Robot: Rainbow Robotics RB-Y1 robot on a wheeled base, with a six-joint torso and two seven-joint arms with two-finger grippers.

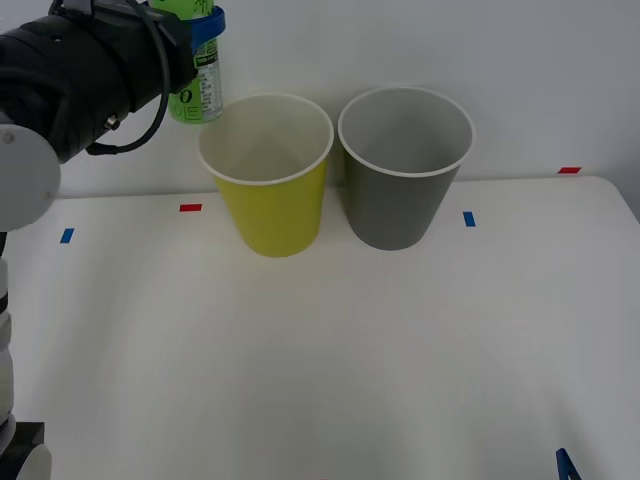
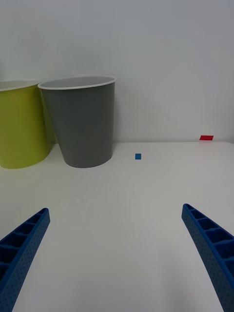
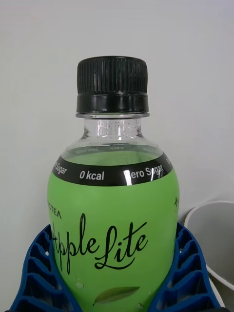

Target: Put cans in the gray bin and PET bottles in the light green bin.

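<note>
Bottle [image 3: 113, 214] rides upright in the left tool [image 1: 196, 45], fingers clamped round its labelled belly, raised beside the green bin [image 1: 268, 180]. Likely light, smooth plastic, slippery; the belly grip suits. Right tool [image 2: 117, 258] hangs wide open, empty, over the bench [image 1: 330, 350].

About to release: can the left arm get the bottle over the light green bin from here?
Probably yes. The left gripper holds the bottle raised just beside the light green bin, whose mouth is open with nothing between.
</note>
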